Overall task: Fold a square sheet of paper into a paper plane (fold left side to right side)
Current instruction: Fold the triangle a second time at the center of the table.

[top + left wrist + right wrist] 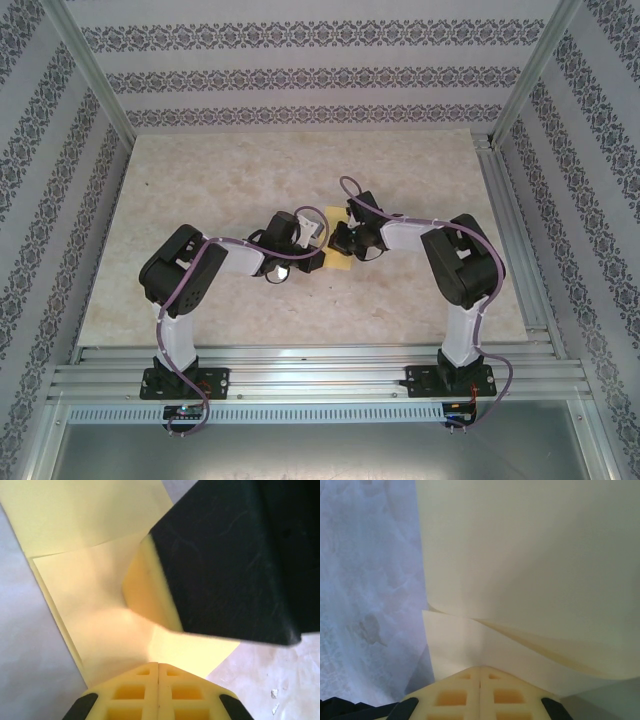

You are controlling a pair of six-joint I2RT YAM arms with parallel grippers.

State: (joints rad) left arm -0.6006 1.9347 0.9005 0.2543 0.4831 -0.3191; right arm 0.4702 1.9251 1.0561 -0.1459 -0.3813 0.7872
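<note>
**A:** Which step is judged to be in hand?

**B:** The left-to-right fold. The square sheet of paper [85, 590] is seen just ahead of the left end effector [158, 674], whose jaws are pressed together. A flap is raised ahead of the right end effector [480, 676], likewise closed (whether an edge is nipped cannot be told).

**A:** What is called for next?

**B:** The flap should be laid over squarely and the crease pressed flat.

**A:** And the surroundings?

**B:** A pale marbled worktop [220, 180] is enclosed by patterned walls [300, 78].
</note>
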